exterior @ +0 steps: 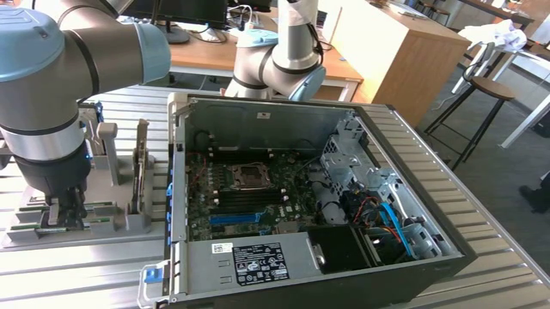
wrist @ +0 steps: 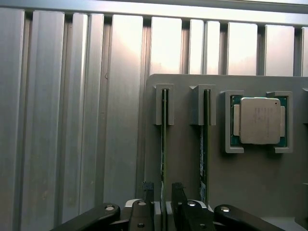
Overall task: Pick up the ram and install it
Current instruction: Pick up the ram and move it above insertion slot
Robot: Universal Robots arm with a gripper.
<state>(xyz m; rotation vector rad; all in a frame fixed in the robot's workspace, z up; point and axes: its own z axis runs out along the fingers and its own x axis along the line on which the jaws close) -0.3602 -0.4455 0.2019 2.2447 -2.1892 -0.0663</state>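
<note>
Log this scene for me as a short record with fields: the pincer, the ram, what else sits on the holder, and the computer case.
pincer: partly open, fingers either side of the ram, small gaps showing
ram: on edge, seated in its slot on the grey holder plate
also on holder: second stick alongside, processor chip in its own cradle
computer case: side open, motherboard exposed, on the exterior view's right of the holder

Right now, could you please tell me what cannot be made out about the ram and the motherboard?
Wrist view: the ram stands edge-on, so its label and chips are hidden.
Wrist view: one end of it is covered by the gripper.
Exterior view: the slots on the motherboard are too small to tell empty from filled.
</note>
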